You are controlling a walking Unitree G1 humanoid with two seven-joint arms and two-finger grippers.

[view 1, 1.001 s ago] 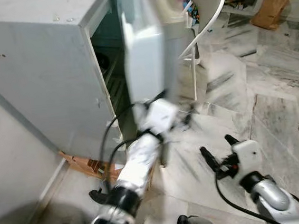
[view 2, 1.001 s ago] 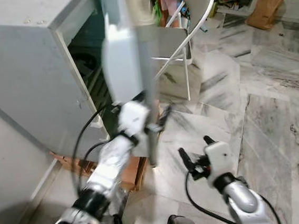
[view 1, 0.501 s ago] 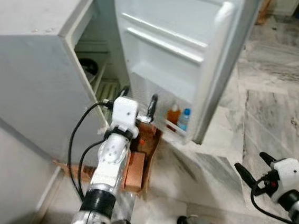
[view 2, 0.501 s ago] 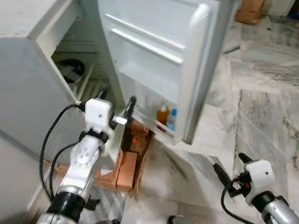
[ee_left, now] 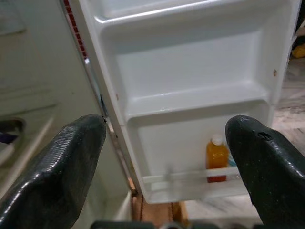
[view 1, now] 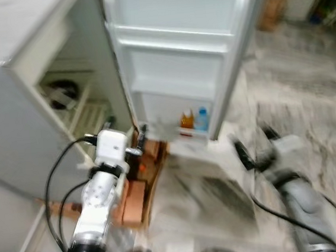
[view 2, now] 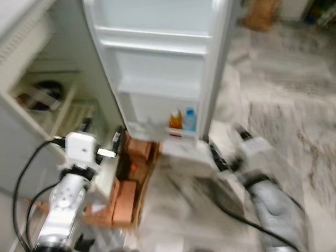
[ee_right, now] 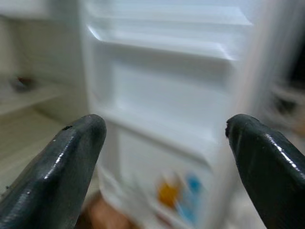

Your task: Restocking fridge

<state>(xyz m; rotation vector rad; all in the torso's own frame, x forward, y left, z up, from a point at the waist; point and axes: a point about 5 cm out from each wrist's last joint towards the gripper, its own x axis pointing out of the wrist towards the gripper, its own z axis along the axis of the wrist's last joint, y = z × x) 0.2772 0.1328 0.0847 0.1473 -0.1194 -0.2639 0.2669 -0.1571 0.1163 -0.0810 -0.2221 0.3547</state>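
Floor: grey-veined marble slabs, blurred by camera motion. Brown paper bag stands on the floor at 1 o'clock, with low white furniture just beside it, detail unclear. Flattened cardboard lies on the floor at the foot of the fridge. Pale wall surface at 8 o'clock. Lighting even, no strong shadows.

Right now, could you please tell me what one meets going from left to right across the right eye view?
Fridge interior shelves → left gripper → orange juice bottle → blue-capped bottle → right gripper → brown paper bag.
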